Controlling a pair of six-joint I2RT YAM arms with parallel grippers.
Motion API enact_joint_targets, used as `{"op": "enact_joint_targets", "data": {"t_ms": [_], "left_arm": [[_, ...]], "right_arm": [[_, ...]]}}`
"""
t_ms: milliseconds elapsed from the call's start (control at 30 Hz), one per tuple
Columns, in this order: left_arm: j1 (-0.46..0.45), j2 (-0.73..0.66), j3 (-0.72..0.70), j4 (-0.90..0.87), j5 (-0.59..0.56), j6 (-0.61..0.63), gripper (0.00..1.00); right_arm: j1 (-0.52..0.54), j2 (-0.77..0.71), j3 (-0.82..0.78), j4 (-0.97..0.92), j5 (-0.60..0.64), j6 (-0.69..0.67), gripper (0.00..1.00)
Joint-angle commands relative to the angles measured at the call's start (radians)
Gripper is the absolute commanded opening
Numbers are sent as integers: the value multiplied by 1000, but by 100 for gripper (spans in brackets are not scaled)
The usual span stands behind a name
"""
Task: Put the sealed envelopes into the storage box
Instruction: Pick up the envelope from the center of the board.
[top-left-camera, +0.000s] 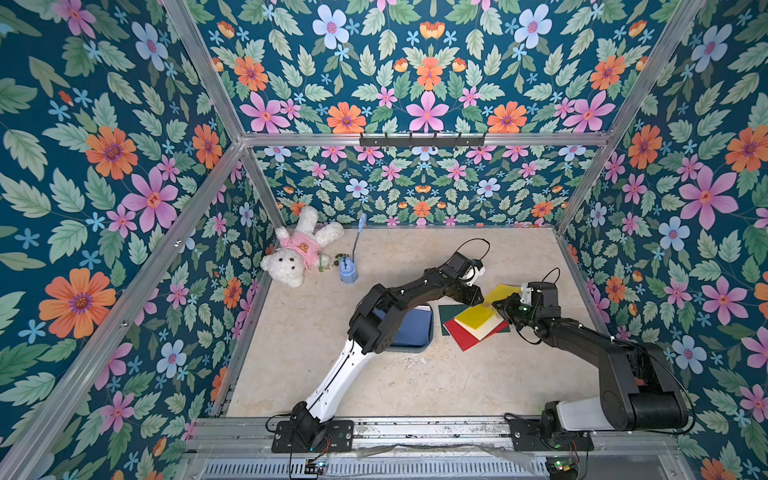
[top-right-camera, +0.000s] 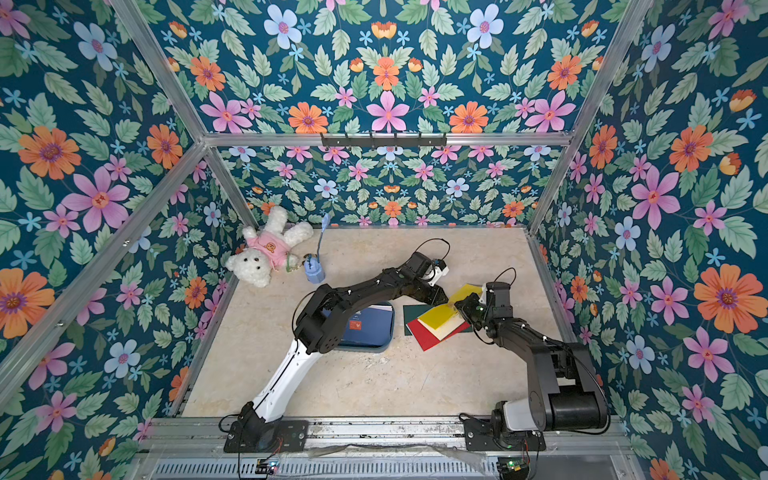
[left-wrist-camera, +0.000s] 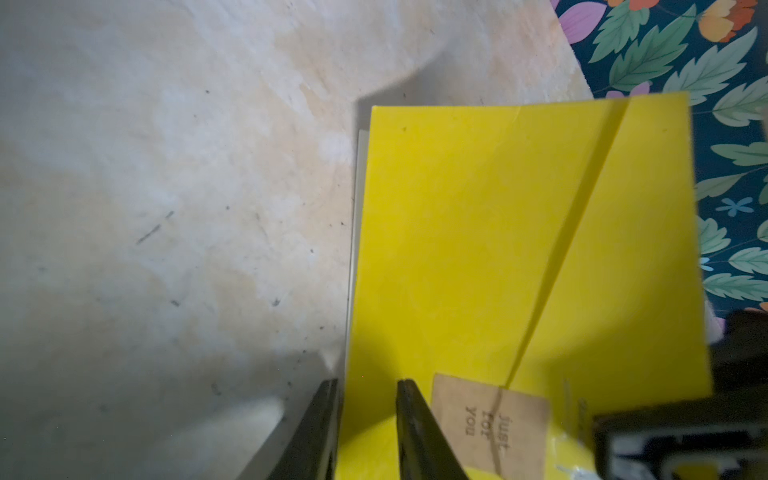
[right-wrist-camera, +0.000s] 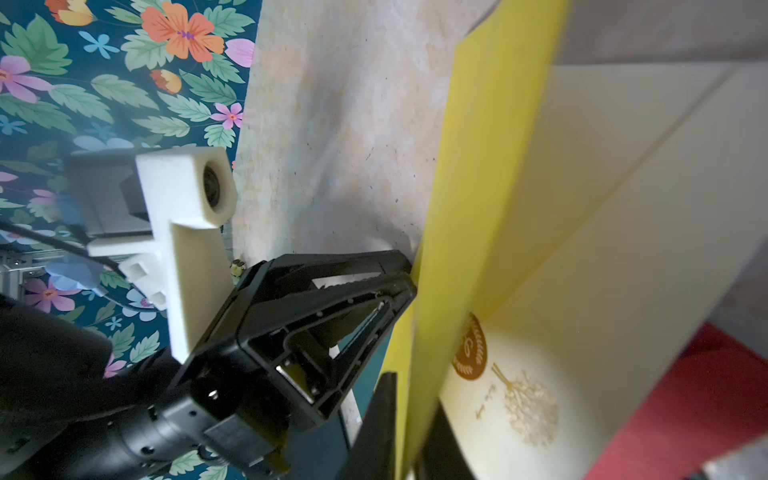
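A yellow envelope (top-left-camera: 478, 316) with a kraft seal sticker (left-wrist-camera: 490, 424) is raised on edge over a pile. My right gripper (right-wrist-camera: 413, 395) is shut on its lower edge. In the pile lie a cream envelope (right-wrist-camera: 582, 291) with a round brown seal, a red envelope (top-left-camera: 469, 337) and a dark green envelope (top-left-camera: 451, 311). My left gripper (left-wrist-camera: 368, 384) reaches across from the left, its jaws a little apart, open. Its tips touch the yellow envelope's side edge, as the right wrist view shows of the left gripper (right-wrist-camera: 405, 274). The storage box (top-left-camera: 419, 345) lies left of the pile under my left arm, with a navy envelope (top-right-camera: 365, 324) in it.
A white teddy bear (top-left-camera: 297, 253) in a pink shirt lies at the back left corner. A small light-blue cup (top-left-camera: 348, 271) with a brush in it stands beside the bear. The right wall's rail (top-left-camera: 582, 282) runs well to the right of the pile.
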Motion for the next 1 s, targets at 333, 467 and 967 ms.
{"op": "enact_joint_targets", "data": {"t_ms": [333,467,967], "left_arm": [[18,-283,-105,-9,-257,0,49],[46,-501,-296,81,-366,1,52],[316,-1339,-1018,21,-567,-8,51]], "right_arm": [[10,-143,154,-165,-2,-310,0],[80,-212,254,-233,48,-488,0],[538,-15,737,-609,89,-1323,0]]}}
